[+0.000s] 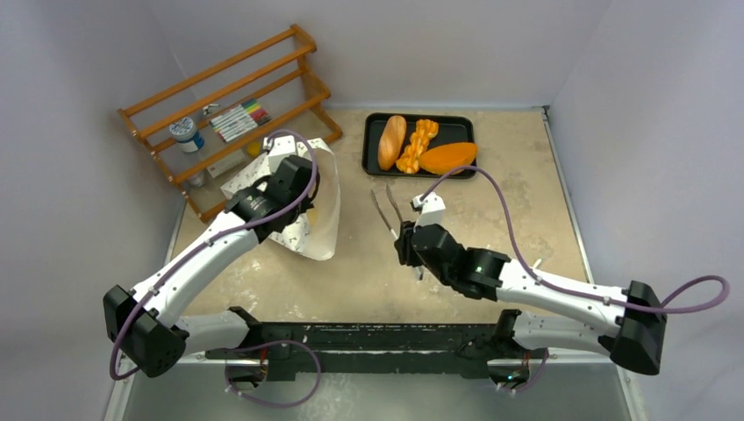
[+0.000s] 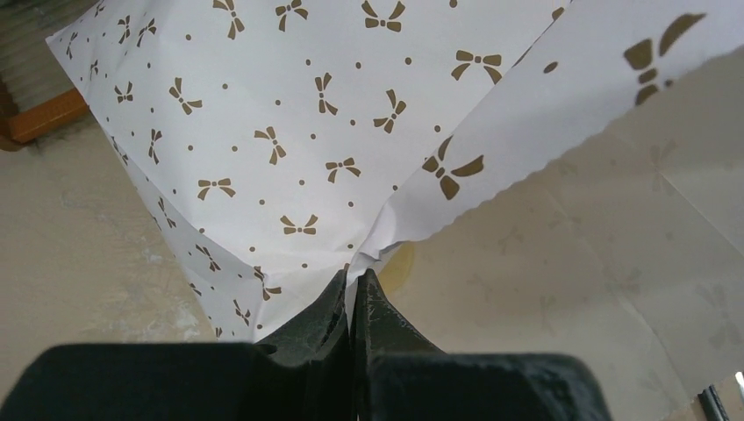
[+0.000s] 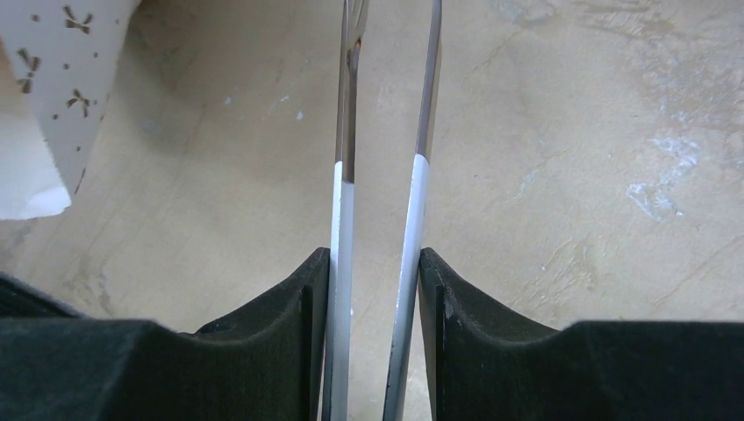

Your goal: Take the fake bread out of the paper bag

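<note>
Nearest me, right side: right gripper (image 3: 375, 263) clamped on metal tongs (image 3: 344, 132), their tips apart over the table (image 1: 491, 219) | left-centre: left gripper (image 2: 354, 285) pinched tight on rim of paper bag (image 2: 289, 114) | far back: three bread pieces (image 1: 391, 141) lying on black tray (image 1: 456, 127)

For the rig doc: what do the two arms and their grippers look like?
Both arms match. The left arm and right arm have white tubular links, black joint housings and black bases. A purple cable loops loosely along each. A small green light glows on the right wrist housing. The left gripper and right gripper have matte black, wedge-shaped fingers.
</note>
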